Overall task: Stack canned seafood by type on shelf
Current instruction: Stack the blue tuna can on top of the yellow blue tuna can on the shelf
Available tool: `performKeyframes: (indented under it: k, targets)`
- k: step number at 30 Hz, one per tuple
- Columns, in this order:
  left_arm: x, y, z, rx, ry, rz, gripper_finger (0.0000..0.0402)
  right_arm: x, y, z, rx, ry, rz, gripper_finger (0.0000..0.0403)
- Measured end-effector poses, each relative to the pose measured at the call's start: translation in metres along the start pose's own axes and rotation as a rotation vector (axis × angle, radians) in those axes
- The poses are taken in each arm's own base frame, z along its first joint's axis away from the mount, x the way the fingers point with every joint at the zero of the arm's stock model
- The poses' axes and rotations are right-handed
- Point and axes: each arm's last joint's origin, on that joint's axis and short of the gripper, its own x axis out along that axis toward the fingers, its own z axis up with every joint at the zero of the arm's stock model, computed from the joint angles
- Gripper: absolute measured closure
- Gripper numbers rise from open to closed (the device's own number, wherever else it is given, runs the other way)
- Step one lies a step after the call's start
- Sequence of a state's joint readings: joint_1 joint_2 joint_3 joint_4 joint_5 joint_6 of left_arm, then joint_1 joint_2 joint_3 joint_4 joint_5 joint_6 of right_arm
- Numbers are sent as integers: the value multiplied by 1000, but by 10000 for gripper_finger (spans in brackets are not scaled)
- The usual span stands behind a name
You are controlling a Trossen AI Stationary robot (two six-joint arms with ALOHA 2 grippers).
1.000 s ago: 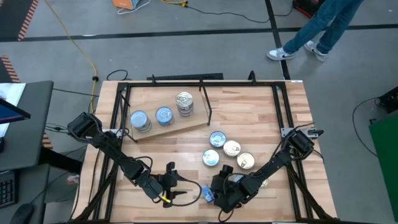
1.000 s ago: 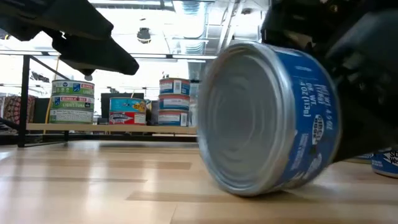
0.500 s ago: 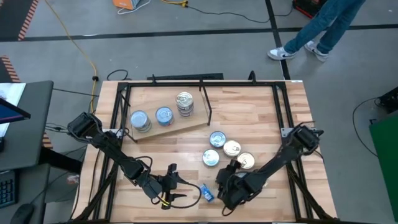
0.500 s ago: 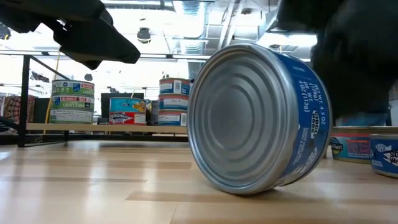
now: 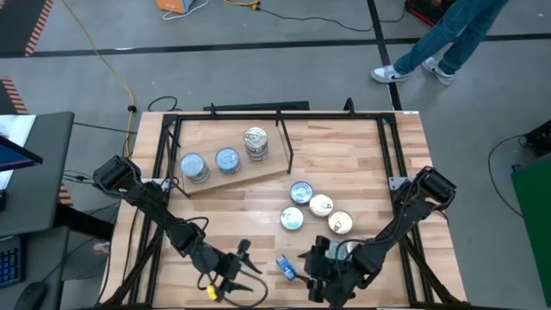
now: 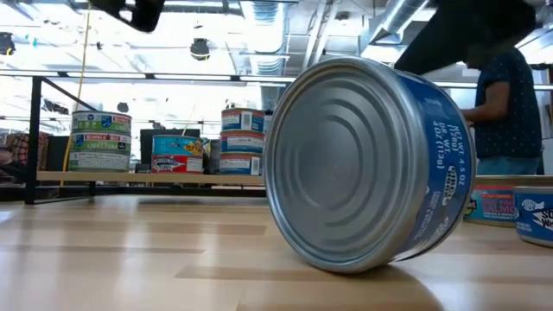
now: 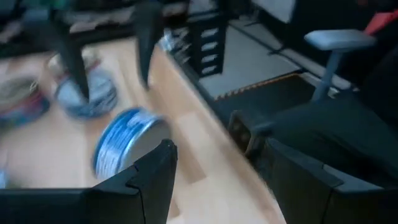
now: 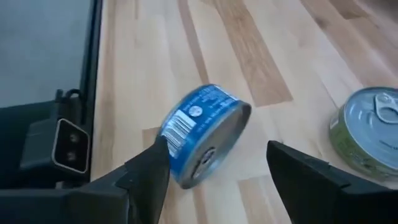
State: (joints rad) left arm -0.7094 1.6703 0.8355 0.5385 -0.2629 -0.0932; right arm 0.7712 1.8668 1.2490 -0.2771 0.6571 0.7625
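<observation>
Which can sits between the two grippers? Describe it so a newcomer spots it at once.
Start at the butcher-block table's near edge, between the left gripper and the right gripper. There lies a blue-labelled tin. Unlike the tins lying flat nearby, it stands tipped on its rim.

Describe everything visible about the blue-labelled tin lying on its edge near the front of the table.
The blue-labelled tin is a small flat round can with a ribbed silver metal end and a blue paper label bearing white print and a barcode. It rests tilted on its rim on the butcher-block tabletop, between the left gripper and the right gripper. Both grippers are open and apart from it; nothing but the tabletop touches it. It sits away from the other tins.
</observation>
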Motion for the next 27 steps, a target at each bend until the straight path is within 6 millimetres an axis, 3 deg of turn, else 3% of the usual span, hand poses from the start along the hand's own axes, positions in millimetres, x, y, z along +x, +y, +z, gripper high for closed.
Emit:
performKeyframes:
  k: [6, 10, 14, 22, 27]
  targets:
    - [9, 6, 2, 4, -54, 85, 174, -9, 12, 6, -10, -20, 38, 112]
    - [32, 10, 0, 8, 16, 117, 174, -7, 15, 7, -60, 1, 21, 112]
    - [48, 13, 14, 59, 171, 142, 174, -19, 13, 7, -117, 41, -6, 112]
    - [53, 26, 52, 209, 299, 122, 174, -23, -5, -31, -120, 194, -123, 111]
    - [55, 50, 61, 215, 323, 119, 174, -13, -19, -57, -92, 208, -144, 111]
